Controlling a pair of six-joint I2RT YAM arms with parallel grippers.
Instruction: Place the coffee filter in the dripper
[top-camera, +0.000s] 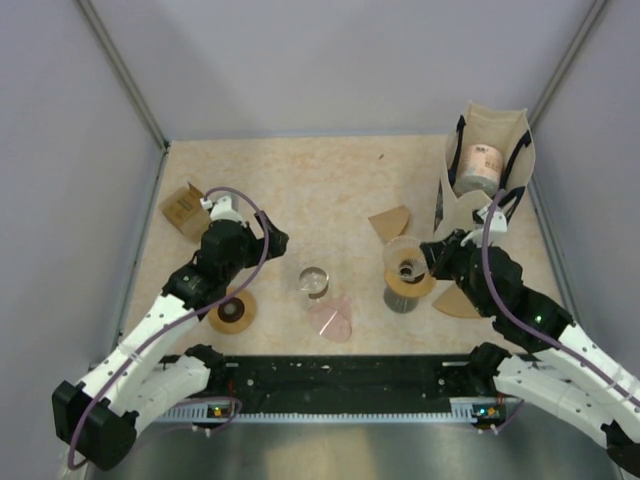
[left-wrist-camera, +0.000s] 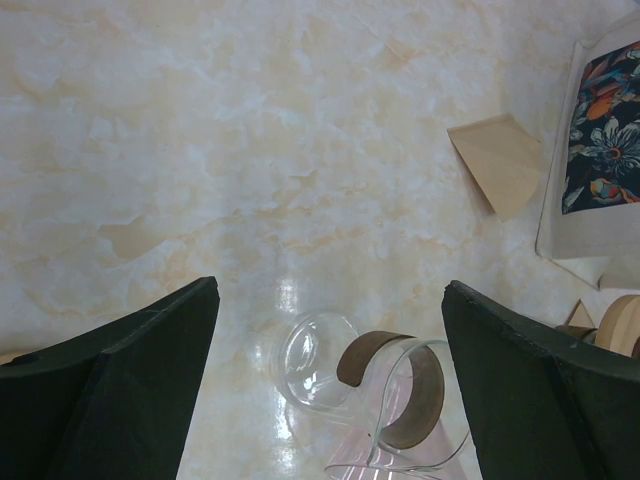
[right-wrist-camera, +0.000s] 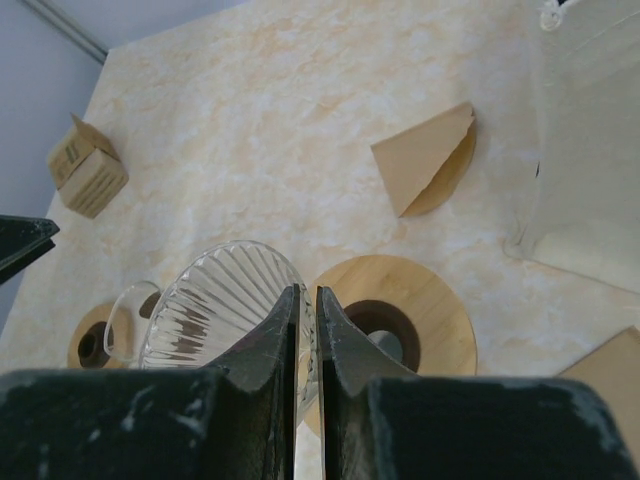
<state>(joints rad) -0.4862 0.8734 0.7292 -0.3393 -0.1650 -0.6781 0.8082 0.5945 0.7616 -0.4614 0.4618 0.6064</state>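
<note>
The ribbed clear glass dripper (right-wrist-camera: 215, 300) is pinched by its rim in my right gripper (right-wrist-camera: 306, 292), which is shut on it. In the top view the dripper (top-camera: 401, 254) hangs tilted just above a wooden ring (top-camera: 412, 287) that sits on a grey stand, with my right gripper (top-camera: 428, 250) at its right side. One brown paper filter (top-camera: 390, 222) lies flat on the table behind the dripper, and it also shows in the right wrist view (right-wrist-camera: 425, 160). A second filter (top-camera: 457, 303) lies to the right of the stand. My left gripper (top-camera: 270, 241) is open and empty.
A glass carafe with a brown collar (left-wrist-camera: 395, 390) is on the table, clear of my left gripper's open fingers (left-wrist-camera: 150, 370), and it shows at table centre in the top view (top-camera: 318, 285). A tote bag (top-camera: 487, 165) holding a roll stands at back right. A cardboard box (top-camera: 182, 210) and a wooden disc (top-camera: 232, 312) lie on the left.
</note>
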